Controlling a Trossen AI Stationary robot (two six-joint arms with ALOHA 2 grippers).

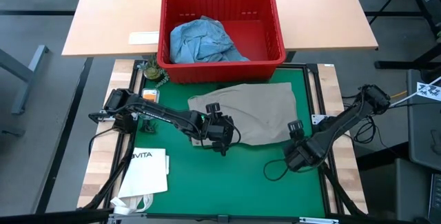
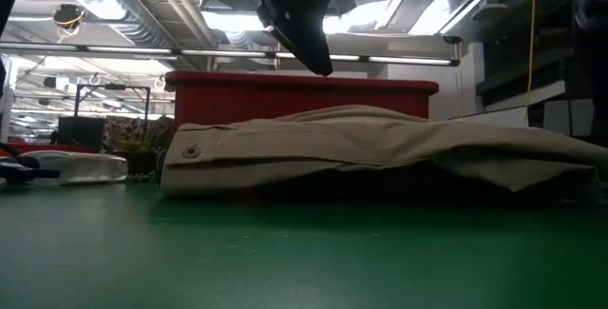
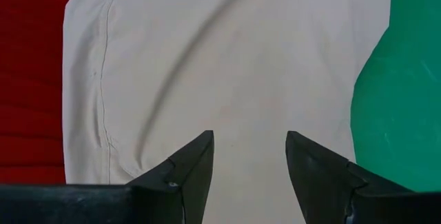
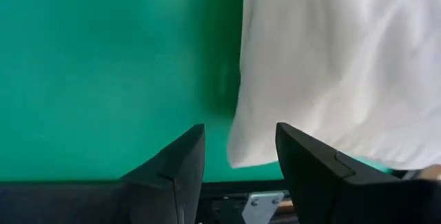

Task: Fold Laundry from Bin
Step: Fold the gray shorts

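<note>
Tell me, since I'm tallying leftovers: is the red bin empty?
No, a light blue garment lies inside the red bin.

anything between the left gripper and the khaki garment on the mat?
Nothing visible. The left gripper hangs directly over the khaki garment, fingers apart and empty, with only bare cloth showing between them. The right gripper sits at the garment's near right edge, also open and unobstructed.
</note>
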